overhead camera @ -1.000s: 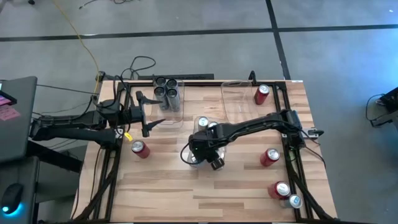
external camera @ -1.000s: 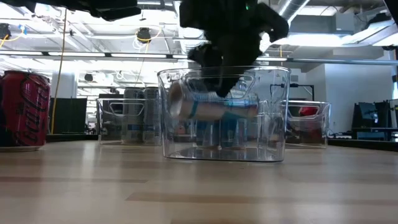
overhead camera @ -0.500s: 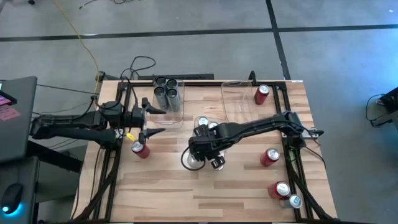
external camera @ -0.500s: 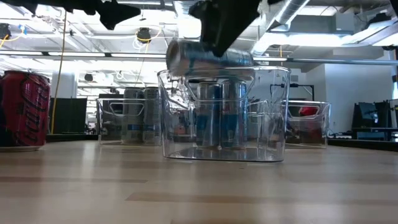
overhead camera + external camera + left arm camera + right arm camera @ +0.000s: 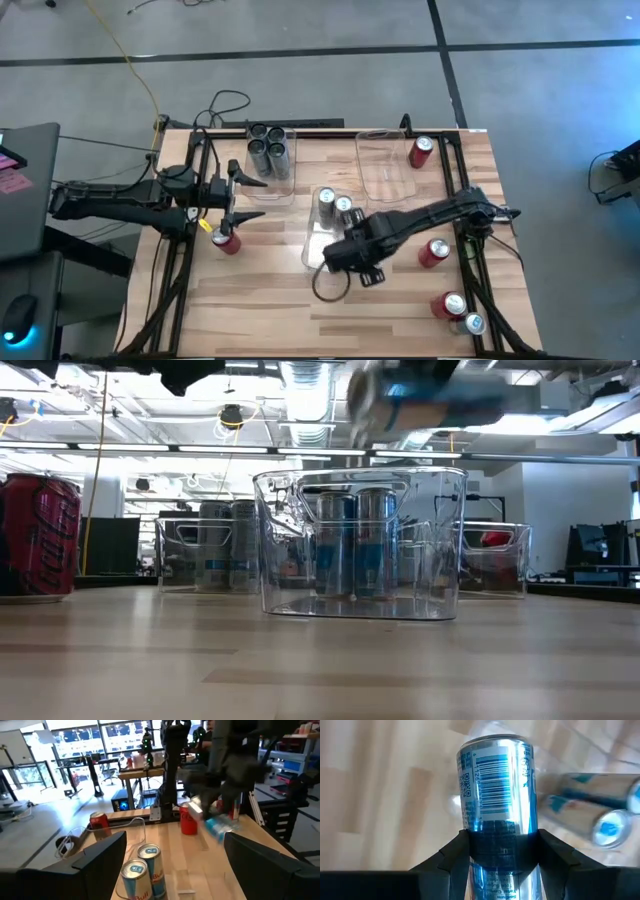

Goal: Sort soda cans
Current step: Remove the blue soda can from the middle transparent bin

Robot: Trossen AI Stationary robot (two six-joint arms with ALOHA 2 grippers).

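Observation:
My right gripper (image 5: 352,258) is shut on a silver-blue soda can (image 5: 430,395) that lies level in the air above the middle clear bin (image 5: 285,570). Two more silver-blue cans (image 5: 334,201) stand upright in that bin. Several dark grey cans (image 5: 268,150) stand in the far-left bin. Red cans stand on the table at the left (image 5: 225,240), far right (image 5: 420,150) and right (image 5: 433,252). My left gripper (image 5: 258,196) hovers open and level at the table's left side, pointing toward the middle bin, with nothing between its fingers. My right gripper pinches the can's round body (image 5: 501,827) between its two fingers (image 5: 457,852), about midway along its length. The fingers come from above, pointing steeply down, and lie across the can. The can is lifted clear, lying level above the bin's rim.
An empty clear bin (image 5: 385,165) stands at the far right. A red can (image 5: 450,305) and a silver can (image 5: 473,323) stand at the near right corner. Bare wood lies along the near edge (image 5: 300,320). Cables run along the table's far and left sides.
My right gripper has risen out of the middle bin with the silver-blue can and gone toward the table's near right, tipping more steeply downward. The can has stayed lying level and now hangs above the bin's rim. My left gripper has turned a little and shifted slightly toward the near edge.

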